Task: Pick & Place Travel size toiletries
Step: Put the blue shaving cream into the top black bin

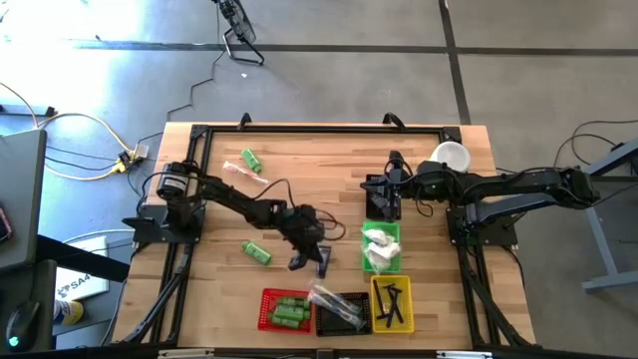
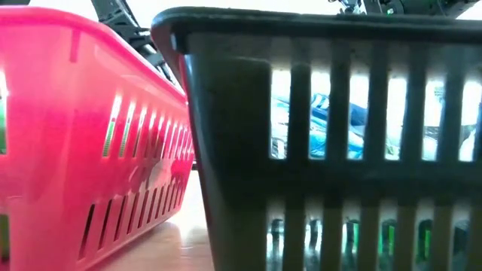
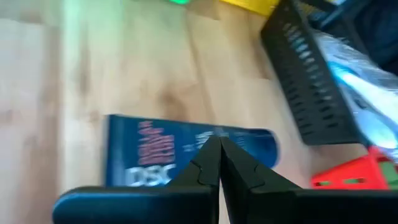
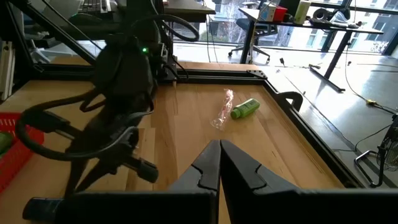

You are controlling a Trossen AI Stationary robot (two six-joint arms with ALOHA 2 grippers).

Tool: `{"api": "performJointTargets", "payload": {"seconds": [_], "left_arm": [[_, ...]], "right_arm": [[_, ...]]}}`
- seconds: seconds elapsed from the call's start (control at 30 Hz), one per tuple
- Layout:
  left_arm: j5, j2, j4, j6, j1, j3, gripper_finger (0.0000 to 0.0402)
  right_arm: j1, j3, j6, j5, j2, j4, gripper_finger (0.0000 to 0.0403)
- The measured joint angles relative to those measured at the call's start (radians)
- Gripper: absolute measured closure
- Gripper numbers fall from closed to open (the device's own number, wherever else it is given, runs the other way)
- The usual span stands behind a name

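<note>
My left gripper (image 1: 311, 251) (image 3: 219, 142) is shut and hangs low over the table, just far of the black basket. Beneath its tips a dark navy tube (image 3: 186, 155) with white print lies flat on the wood. My right gripper (image 1: 385, 204) (image 4: 219, 144) is shut and holds nothing, beyond the far end of the green basket (image 1: 381, 246), which holds white packets. Loose on the table lie a green bottle (image 1: 257, 252), another green bottle (image 1: 249, 160) (image 4: 244, 108) and a clear-wrapped toothbrush (image 1: 242, 170) (image 4: 222, 109). My left gripper's shut fingertips (image 3: 211, 155) point down over the middle of the navy tube (image 3: 249, 146), which lies flat on the table. Whether they touch it, I cannot tell.
Along the near edge stand a red basket (image 1: 284, 309) (image 2: 75, 135) with green bottles, a black basket (image 1: 339, 311) (image 2: 331, 150) (image 3: 311, 81) with clear-wrapped toothbrushes, and a yellow basket (image 1: 391, 304) with black razors. A white cup (image 1: 451, 155) sits at the far right corner. Bare wood lies mid-table.
</note>
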Motion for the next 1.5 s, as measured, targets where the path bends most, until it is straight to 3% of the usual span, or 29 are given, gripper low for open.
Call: {"api": "performJointTargets", "payload": {"seconds": [0.3,0.53,0.63,0.97,1.37,1.5], "left_arm": [[0.002,-0.065,-0.06,0.028,0.042,-0.001,0.0401],[-0.103,-0.225,-0.261,0.178,0.053,-0.001,0.0401],[-0.141,-0.28,-0.267,0.177,0.061,0.001,0.0401],[-0.17,-0.291,-0.269,-0.02,0.059,-0.001,0.0401],[-0.197,-0.291,-0.115,0.046,0.059,0.0,0.0401],[-0.242,-0.291,-0.067,-0.083,0.054,0.0,0.0401]], "right_arm": [[0.0,0.0,0.0,0.0,0.0,-0.018,0.0401],[0.0,0.0,0.02,0.0,0.0,-0.038,0.0401],[0.0,0.0,0.021,0.0,0.0,-0.038,0.0401],[0.0,0.0,0.019,0.0,0.0,-0.038,0.0401],[0.0,0.0,-0.009,0.0,0.0,-0.044,0.0401],[0.0,0.0,-0.034,0.0,0.0,-0.04,0.0401]]}}
